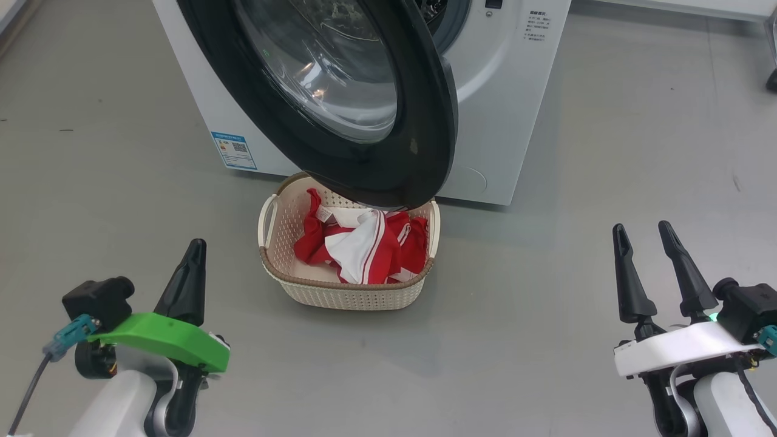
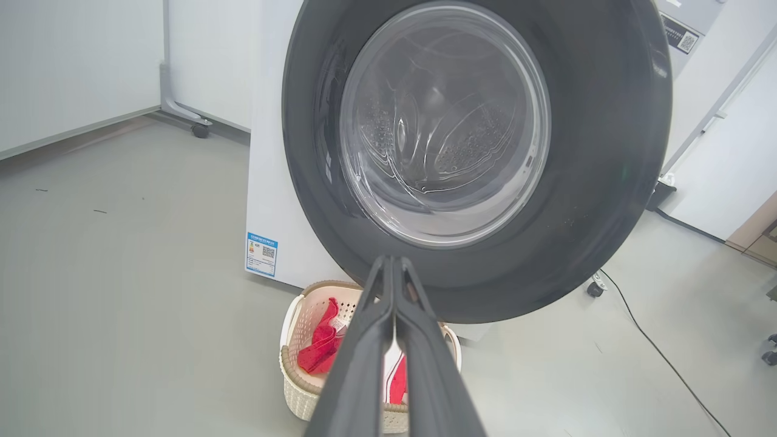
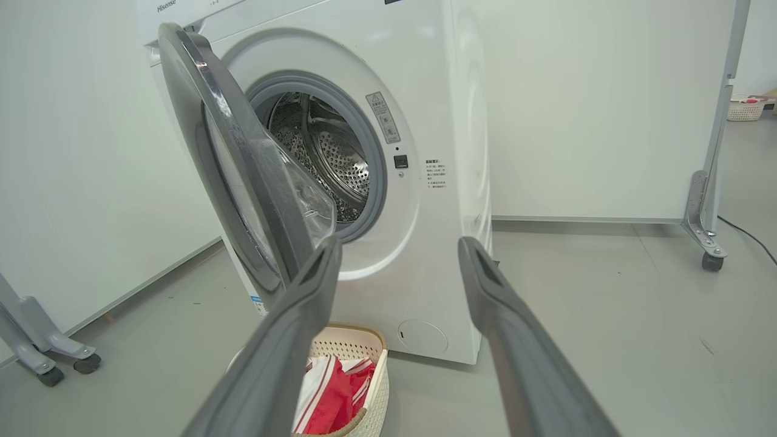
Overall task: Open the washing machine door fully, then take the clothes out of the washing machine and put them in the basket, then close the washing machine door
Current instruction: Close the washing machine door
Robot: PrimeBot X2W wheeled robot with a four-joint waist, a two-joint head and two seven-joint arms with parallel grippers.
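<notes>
My left tool is pinched shut, its two dark fingers pressed together on nothing; it hangs low at my left over the grey floor, well apart from the basket, which lies ahead of it and off to its right. My right tool stands wide and empty, low at my right; the basket is ahead and well to its left.

The basket sits on the floor just before the washing machine; the clothes, red with white panels and stripes, lie heaped inside it, filling most of it. The washing machine door is swung out from the porthole, its black lower rim hanging above the basket's far edge.

From my left wrist, the closed left tool points at the door's lower rim, with the basket beneath the fingers. From my right wrist, the spread right tool frames the machine's white front; the door stands edge-on at the left, the steel drum shows behind it, and the clothes lie below between the fingers.
</notes>
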